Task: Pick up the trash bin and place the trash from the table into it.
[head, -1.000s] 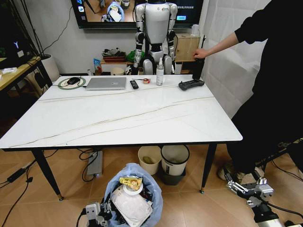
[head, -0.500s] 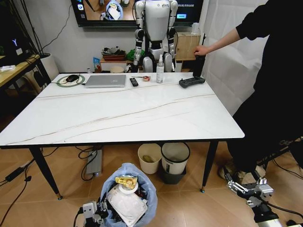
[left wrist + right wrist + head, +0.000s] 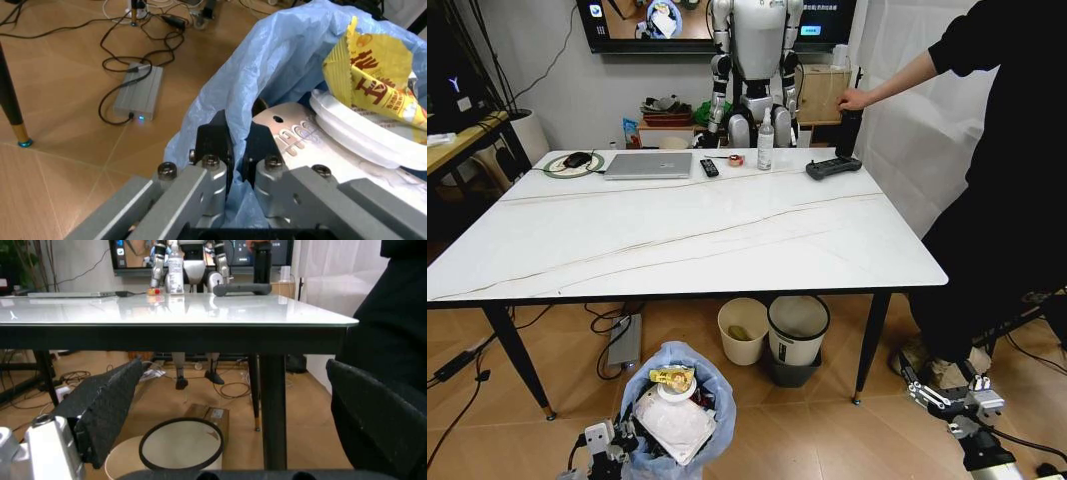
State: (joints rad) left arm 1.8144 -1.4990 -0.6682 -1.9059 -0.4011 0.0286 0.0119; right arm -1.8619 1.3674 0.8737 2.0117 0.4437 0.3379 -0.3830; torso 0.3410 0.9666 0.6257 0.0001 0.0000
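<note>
Your left claw [image 3: 235,150] is pinching the crinkly blue bag rim of the trash bin [image 3: 674,412], which sits low, near-left of the marble-look bench [image 3: 677,235]. It is heaped with trash [image 3: 670,415] (white plate, yellow wrapper). Your right claw [image 3: 942,393] hangs spread, near-right above the floor.

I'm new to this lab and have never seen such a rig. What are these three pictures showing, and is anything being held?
It is a wheeled robot with two arms. One picture looks down from its head; the other two come from wrist cameras. The left gripper is pinched shut on the blue bag rim of the trash bin, which is full of trash and sits on the floor. The right gripper hangs open, low beside the table. On the table lie a laptop and a controller.
</note>
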